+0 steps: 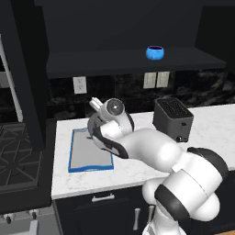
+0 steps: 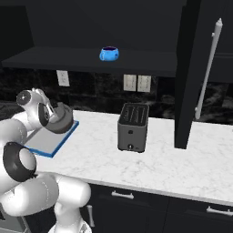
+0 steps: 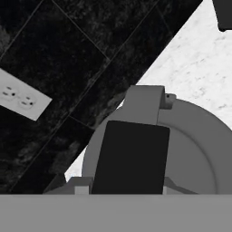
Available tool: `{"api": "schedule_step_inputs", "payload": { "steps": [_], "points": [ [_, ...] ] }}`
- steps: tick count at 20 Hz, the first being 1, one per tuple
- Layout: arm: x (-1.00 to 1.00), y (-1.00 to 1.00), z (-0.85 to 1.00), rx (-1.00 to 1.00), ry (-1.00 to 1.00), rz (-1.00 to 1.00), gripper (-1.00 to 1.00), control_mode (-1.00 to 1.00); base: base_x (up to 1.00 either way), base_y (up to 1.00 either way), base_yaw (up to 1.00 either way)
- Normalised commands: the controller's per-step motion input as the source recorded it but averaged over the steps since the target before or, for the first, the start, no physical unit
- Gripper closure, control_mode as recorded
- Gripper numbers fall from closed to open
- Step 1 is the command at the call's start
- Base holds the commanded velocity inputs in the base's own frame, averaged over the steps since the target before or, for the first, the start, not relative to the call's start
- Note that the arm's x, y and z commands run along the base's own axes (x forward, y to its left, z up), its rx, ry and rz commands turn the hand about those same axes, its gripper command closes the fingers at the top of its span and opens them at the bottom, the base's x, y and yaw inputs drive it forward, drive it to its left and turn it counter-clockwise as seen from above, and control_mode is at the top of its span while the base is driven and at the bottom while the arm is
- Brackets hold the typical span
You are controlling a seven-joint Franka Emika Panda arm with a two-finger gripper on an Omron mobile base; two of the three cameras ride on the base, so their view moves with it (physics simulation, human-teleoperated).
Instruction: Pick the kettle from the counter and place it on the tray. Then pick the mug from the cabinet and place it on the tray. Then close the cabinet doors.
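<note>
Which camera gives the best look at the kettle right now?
The right base view: the kettle shows from the side, at the far end of the tray, beside the arm's wrist. The hand view shows its grey top close up. In the left base view the arm covers it.

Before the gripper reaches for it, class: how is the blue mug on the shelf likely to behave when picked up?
The mug looks small, so probably light. Its rounded, glossy sides may slip between fingers. Being low and squat, it seems unlikely to tip on the shelf.
</note>
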Motion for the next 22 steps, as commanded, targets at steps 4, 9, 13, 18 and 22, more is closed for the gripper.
{"api": "schedule_step_inputs", "payload": {
  "steps": [4,9,13,18,22],
  "points": [
    [0.36,0.22,-0.16,0.07,0.08,0.0,1.0,-1.0,0.0,0.0,0.0],
    [0.38,0.34,-0.21,0.1,0.21,0.0,1.0,-1.0,0.0,0.0,0.0],
    [0.4,0.28,-0.24,0.07,0.16,0.0,1.0,-1.0,0.0,0.0,0.0],
    [0.29,0.07,-0.19,0.0,0.08,0.0,1.0,-1.0,0.0,0.0,0.0],
    [0.34,0.1,-0.13,0.0,0.01,0.0,1.0,-1.0,0.0,0.0,0.0]
  ]
}}
